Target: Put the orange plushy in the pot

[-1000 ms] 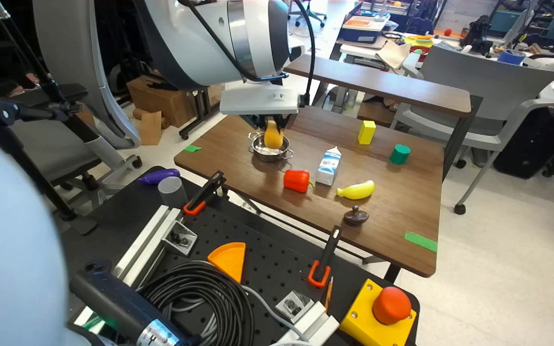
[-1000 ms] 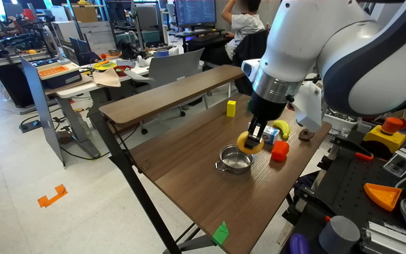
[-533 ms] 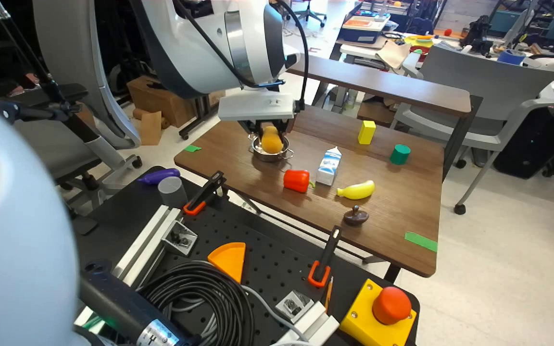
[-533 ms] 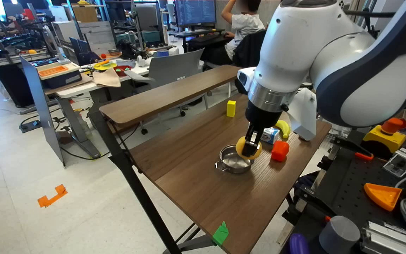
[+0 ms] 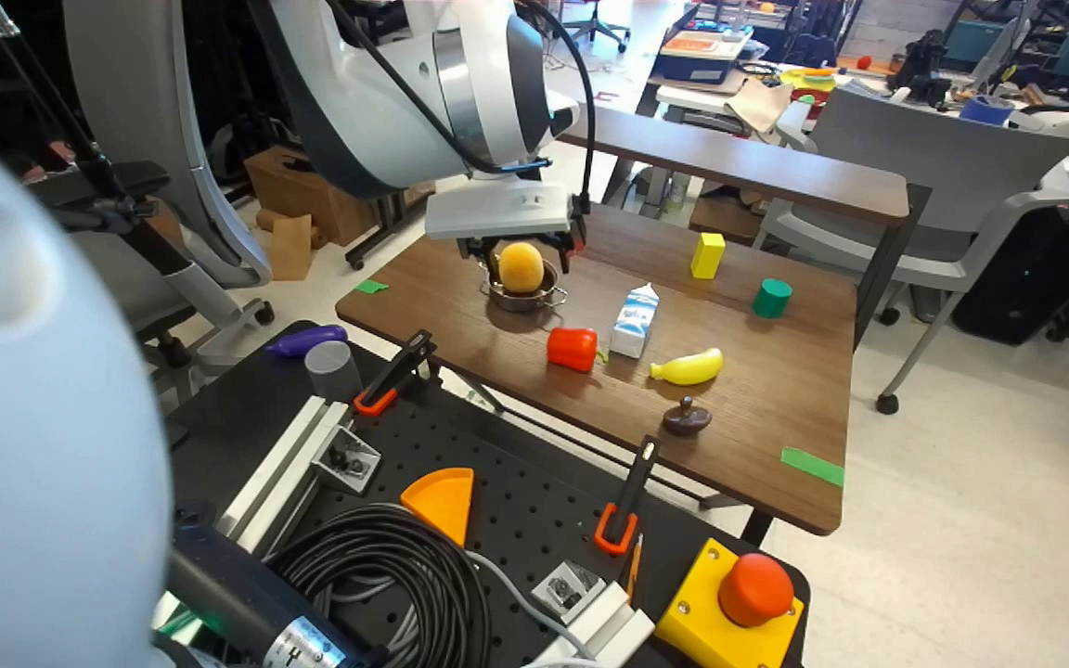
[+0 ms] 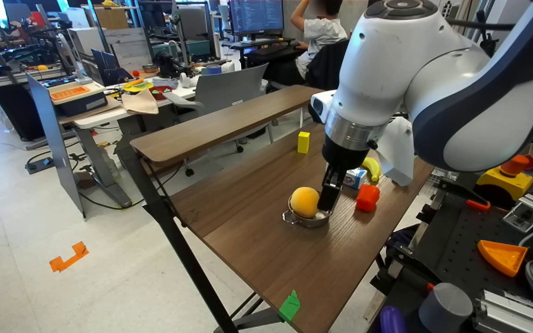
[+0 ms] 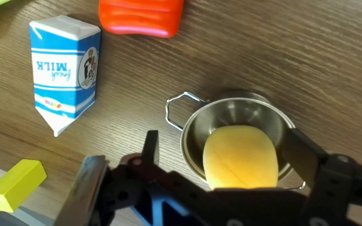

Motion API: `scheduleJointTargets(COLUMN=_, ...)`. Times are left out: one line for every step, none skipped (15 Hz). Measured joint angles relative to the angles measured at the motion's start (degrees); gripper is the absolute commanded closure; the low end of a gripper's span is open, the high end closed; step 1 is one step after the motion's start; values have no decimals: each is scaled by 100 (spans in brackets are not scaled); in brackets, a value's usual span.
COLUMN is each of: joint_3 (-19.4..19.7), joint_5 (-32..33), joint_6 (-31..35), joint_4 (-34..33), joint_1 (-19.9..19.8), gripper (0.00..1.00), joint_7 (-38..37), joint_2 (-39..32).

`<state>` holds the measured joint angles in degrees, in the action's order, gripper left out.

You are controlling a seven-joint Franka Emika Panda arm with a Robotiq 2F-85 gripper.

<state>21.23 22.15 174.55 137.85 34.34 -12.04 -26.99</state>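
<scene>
The orange plushy is in the silver pot, bulging above the rim, shiny inner wall showing beside it! My gripper gapes wide over them, gripping nothing, one finger over the pot's edge. Over on the tabletop, the milk carton sits well apart!

A brown table and grey chair stand on pale floor.

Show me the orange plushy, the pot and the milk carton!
Orange plushy point(image 6: 305, 202), in an exterior view: its round middle.
Pot point(image 7: 239, 112), wrist view: bare inner wall.
Milk carton point(image 7: 64, 75), wrist view: white printed band.
</scene>
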Motion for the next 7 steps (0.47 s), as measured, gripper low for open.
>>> scheduleJointTargets(joint_3=42, joint_5=0, joint_6=3, joint_4=0, joint_1=44, gripper=0, joint_7=-3, joint_2=-9)
scheduleJointTargets(joint_3=82, joint_5=0, joint_6=7, joint_4=0, joint_1=85, gripper=0, joint_7=-5, joint_2=-15)
scheduleJointTargets(joint_3=114, joint_5=0, joint_6=14, joint_4=0, joint_1=119, gripper=0, joint_7=-7, joint_2=-18)
scheduleJointTargets(joint_3=132, joint_5=0, joint_6=28, joint_4=1, joint_1=137, gripper=0, joint_7=-13, joint_2=-18)
scheduleJointTargets(joint_3=132, joint_5=-2, joint_6=39, joint_4=5, joint_1=137, gripper=0, joint_7=-32, joint_2=-16)
scheduleJointTargets(joint_3=132, joint_5=-2, joint_6=46, joint_4=10, joint_1=137, gripper=0, joint_7=-49, joint_2=-16)
scheduleJointTargets(joint_3=132, joint_5=-2, joint_6=50, joint_4=13, joint_1=137, gripper=0, joint_7=-56, joint_2=-15)
